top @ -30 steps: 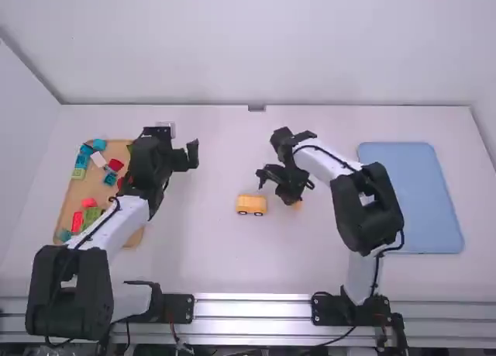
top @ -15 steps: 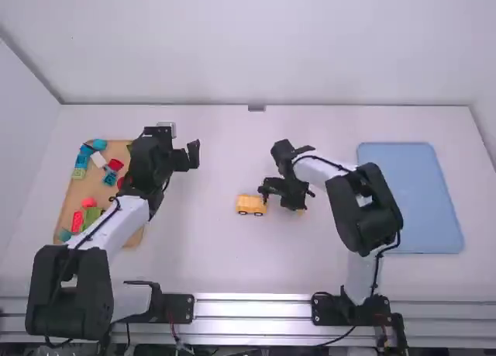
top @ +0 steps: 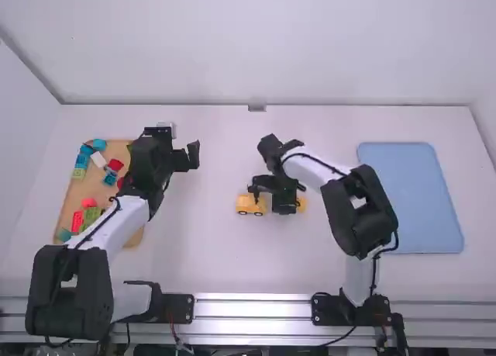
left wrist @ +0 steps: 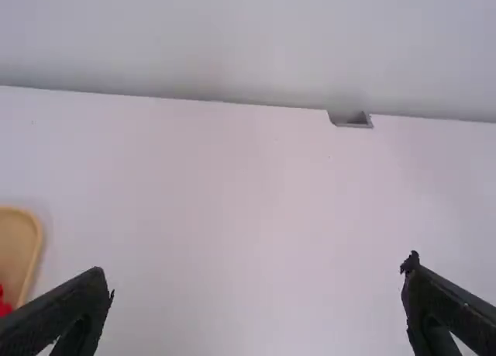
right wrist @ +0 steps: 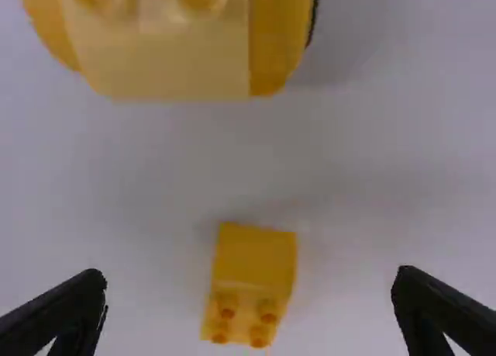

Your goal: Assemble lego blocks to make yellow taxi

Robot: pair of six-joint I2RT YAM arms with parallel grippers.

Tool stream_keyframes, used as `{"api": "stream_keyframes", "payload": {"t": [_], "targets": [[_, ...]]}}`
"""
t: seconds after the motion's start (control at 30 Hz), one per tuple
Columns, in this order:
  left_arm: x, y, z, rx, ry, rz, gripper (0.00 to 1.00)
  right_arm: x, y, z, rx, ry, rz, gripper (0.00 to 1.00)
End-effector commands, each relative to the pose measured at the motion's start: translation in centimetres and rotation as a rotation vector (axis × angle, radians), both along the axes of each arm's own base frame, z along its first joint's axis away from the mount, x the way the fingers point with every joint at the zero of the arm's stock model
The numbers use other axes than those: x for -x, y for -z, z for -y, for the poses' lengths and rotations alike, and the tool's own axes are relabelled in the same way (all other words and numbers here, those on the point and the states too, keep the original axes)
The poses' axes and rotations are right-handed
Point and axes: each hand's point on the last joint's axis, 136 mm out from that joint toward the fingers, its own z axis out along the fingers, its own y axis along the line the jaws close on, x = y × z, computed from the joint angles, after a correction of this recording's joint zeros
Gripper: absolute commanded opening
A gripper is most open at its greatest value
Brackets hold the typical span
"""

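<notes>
- I'm seeing the yellow block point(right wrist: 252, 274) lying right of the frame's centre, its long axis pointing toward the yellow car point(top: 250, 206), studs at the end away from the car;
- my right gripper point(top: 273, 196) is straddling it, jaws apart, partly blocking the high view;
- my left gripper point(top: 172, 150) is hanging open upper left, beside the block-filled tray point(top: 73, 205);
- the blue mat point(top: 411, 197) is lying right.
</notes>
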Motion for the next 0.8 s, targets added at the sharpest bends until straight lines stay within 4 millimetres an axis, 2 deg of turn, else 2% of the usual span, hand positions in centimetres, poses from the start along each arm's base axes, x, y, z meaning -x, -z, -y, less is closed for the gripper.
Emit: {"api": "stream_keyframes", "payload": {"t": [0.0,0.13,0.2,0.27,0.3,0.33,0.4,0.47,0.5,0.57,0.77], "targets": [[0.3,0.1,-0.1,-0.006,0.003,-0.007,0.99,-0.8,-2.6,-1.8,-0.145,-0.027,-0.019,0.98],[0.8,1.0,0.0,0.008,-0.002,-0.052,0.99,-0.8,-4.4,-3.5,-0.41,-0.073,-0.107,0.98],[1.1,1.5,0.1,0.082,-0.034,-0.09,0.99,-0.7,-6.2,-5.0,-0.678,-0.125,-0.144,0.98],[1.3,1.7,0.5,0.099,-0.013,-0.1,0.99,-1.0,-7.2,-5.2,-0.797,-0.139,-0.143,0.99],[1.4,1.7,1.1,0.094,0.03,-0.099,0.99,-1.2,-7.7,-5.1,-0.862,-0.144,-0.135,0.98],[1.5,1.3,3.0,0.065,0.176,-0.067,0.99,-1.7,-8.4,-4.6,-0.949,-0.136,-0.119,0.98],[1.8,0.9,4.8,0.044,0.314,-0.025,0.99,-2.4,-8.8,-4.0,-1.0,-0.123,-0.096,0.98],[2.9,0.2,8.1,0.002,0.577,0.072,0.99,-3.5,-8.8,-2.8,-1.039,-0.096,-0.053,0.98],[3.1,0.2,8.4,-0.003,0.609,0.085,0.99,-3.6,-8.8,-2.7,-1.041,-0.094,-0.047,0.98],[4.5,0.2,10.5,-0.033,0.804,0.167,0.99,-4.2,-8.4,-1.5,-1.039,-0.067,-0.024,0.98],[6.6,1.5,12.8,-0.046,1.071,0.297,0.99,-4.6,-8.3,0.3,-1.039,-0.007,-0.023,0.99]]}}
